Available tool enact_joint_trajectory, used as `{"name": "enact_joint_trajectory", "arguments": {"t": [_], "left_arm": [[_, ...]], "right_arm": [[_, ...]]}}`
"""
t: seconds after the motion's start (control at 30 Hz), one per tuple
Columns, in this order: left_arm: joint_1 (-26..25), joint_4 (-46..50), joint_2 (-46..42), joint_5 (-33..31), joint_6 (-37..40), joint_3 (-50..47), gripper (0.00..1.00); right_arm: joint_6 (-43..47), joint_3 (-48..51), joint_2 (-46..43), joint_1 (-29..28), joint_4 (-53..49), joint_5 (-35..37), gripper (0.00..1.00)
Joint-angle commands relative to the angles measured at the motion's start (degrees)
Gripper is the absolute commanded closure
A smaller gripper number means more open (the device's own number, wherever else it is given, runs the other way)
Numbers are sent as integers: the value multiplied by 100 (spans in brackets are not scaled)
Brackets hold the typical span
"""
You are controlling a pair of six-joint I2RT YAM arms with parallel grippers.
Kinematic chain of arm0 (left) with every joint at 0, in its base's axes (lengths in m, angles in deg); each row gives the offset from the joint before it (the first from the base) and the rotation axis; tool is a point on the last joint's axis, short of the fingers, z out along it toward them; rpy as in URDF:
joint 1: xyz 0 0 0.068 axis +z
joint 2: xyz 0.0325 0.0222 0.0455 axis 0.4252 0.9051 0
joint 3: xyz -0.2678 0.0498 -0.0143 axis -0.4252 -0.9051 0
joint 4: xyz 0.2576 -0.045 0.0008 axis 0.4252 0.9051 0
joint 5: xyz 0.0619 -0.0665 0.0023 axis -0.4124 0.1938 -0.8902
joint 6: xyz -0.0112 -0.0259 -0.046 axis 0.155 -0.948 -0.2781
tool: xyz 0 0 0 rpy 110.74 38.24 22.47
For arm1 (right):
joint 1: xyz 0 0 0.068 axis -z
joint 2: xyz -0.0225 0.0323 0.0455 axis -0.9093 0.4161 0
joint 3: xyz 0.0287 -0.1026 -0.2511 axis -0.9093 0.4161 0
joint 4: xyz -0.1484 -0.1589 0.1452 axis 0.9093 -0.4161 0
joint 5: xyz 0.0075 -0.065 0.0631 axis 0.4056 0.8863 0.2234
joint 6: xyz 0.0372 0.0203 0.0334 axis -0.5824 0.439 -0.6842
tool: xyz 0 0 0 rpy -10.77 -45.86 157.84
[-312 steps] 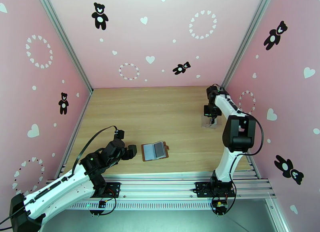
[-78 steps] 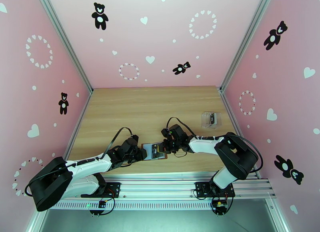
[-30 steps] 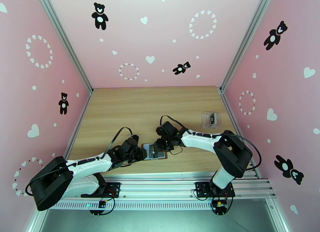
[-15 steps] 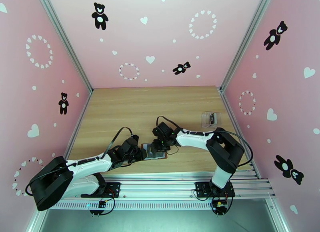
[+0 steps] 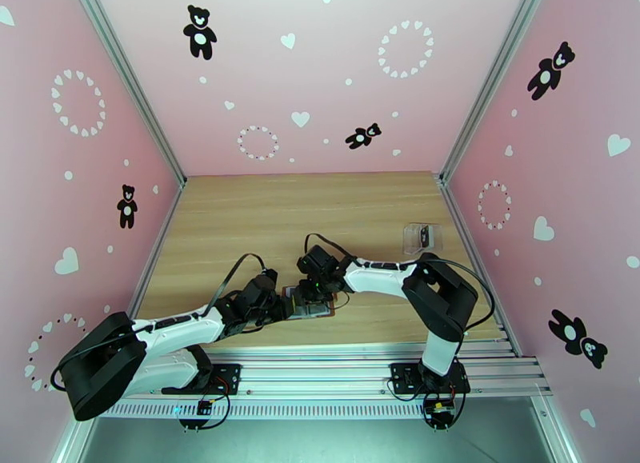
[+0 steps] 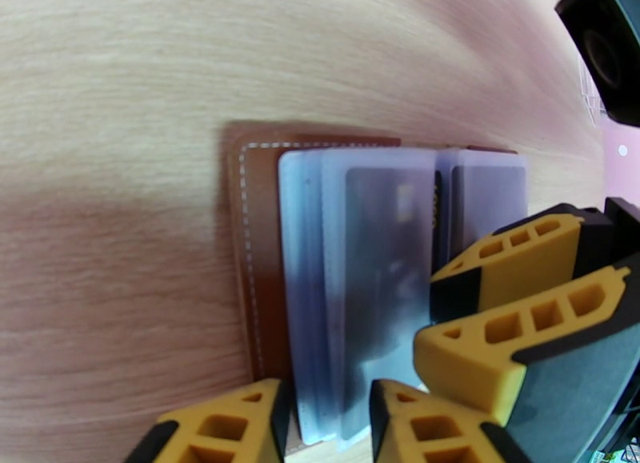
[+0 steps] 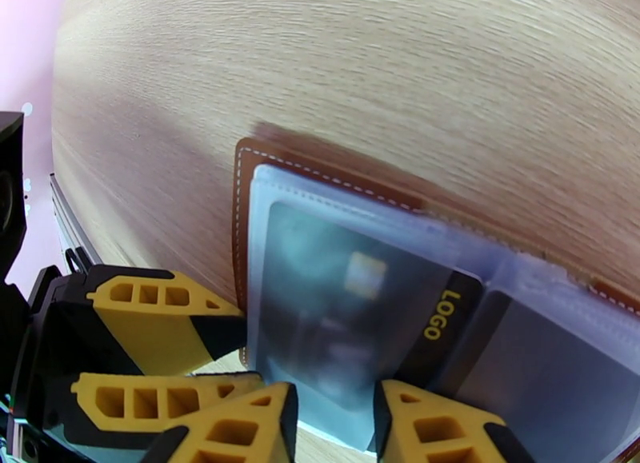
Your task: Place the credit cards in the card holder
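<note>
Wooden table (image 5: pixel 320 209), brown wallet (image 6: pixel 256 257) lying open, dark card (image 7: pixel 444 321) partly in clear sleeve, left pincer (image 6: pixel 324 405) and right pincer (image 7: pixel 334 409) astride the sleeves, cannot tell if clamped.

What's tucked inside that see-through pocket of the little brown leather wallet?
A dark plastic card with a gold chip, seen hazily through the brown leather wallet's clear pocket; its yellow "LOGO" end pokes out. Its near edge is hidden behind the yellow pincer fingers.
</note>
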Motion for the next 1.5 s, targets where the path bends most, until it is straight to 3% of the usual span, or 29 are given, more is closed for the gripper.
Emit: {"name": "enact_joint_trajectory", "arguments": {"t": [0.0, 0.2, 0.87, 1.47], "left_arm": [[25, 176, -110, -119, 106, -65, 66], [32, 229, -200, -144, 118, -72, 66], [26, 236, -175, -139, 144, -71, 66], [27, 233, -172, -98, 151, -44, 66]], "right_arm": [[161, -162, -305, -46, -411, 488, 65], [147, -266, -343, -41, -734, 996, 63], [141, -585, 411, -47, -804, 891, 61], [83, -670, 375, -155, -567, 597, 59]]}}
